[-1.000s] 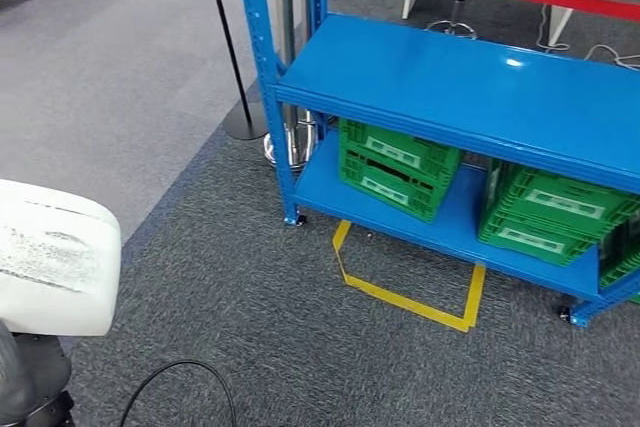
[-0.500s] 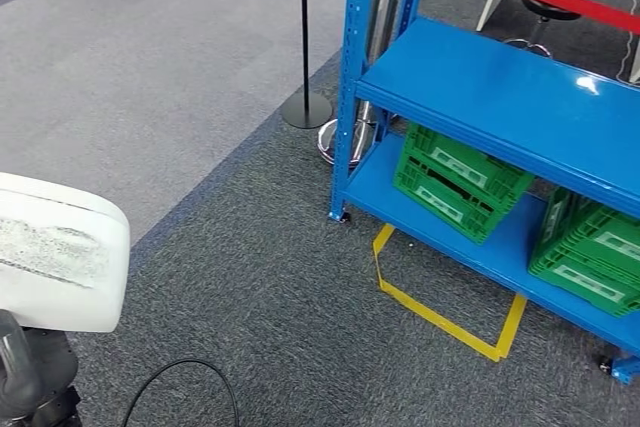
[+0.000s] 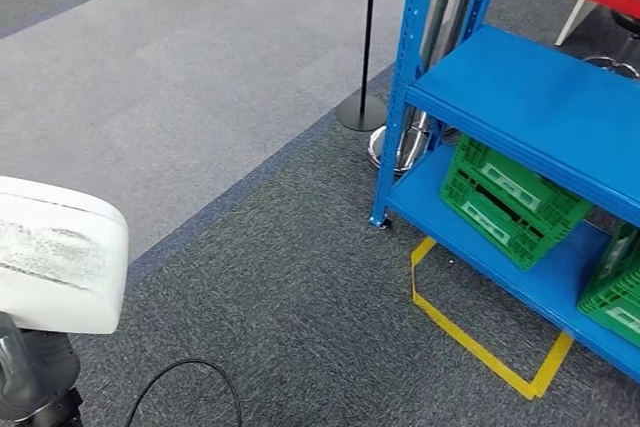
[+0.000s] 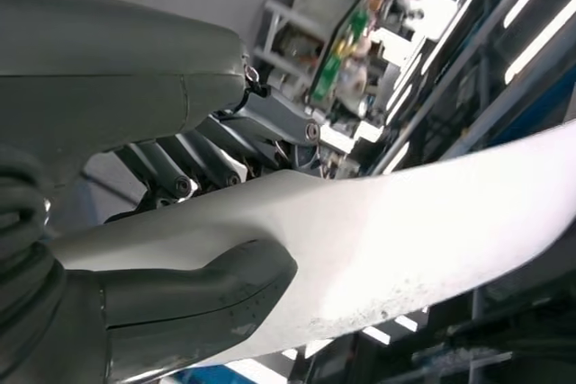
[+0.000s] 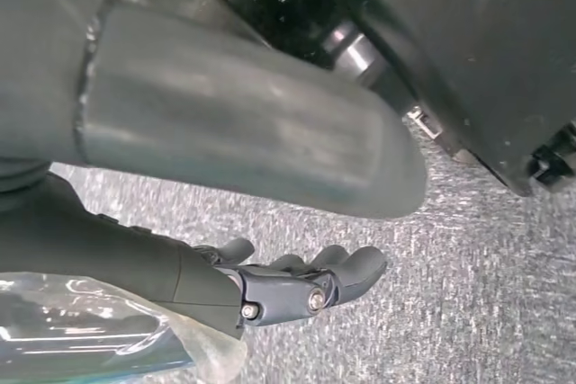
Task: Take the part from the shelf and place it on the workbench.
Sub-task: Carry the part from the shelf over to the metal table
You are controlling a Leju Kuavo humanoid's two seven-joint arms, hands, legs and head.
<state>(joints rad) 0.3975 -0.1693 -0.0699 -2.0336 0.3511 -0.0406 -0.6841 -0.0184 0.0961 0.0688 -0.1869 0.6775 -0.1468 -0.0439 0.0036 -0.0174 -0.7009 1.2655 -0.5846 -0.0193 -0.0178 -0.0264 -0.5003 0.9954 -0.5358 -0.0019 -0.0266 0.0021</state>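
A large white moulded part sits at the left edge of the head view, and my left hand grips it from below. In the left wrist view the white part runs across the picture between the thick grey thumb and the darker fingers. The blue shelf stands off to the right, apart from the part. In the right wrist view my right hand hangs over grey carpet with its fingers loosely extended and nothing in them.
Green crates lie on the shelf's lower board. A yellow tape outline marks the floor in front of it. A black stanchion base stands beside the shelf post. A black cable loops on the carpet near my left hand.
The camera has turned left, so the shelf has slid toward the right edge and more grey carpet shows. The white part stays in my left hand.
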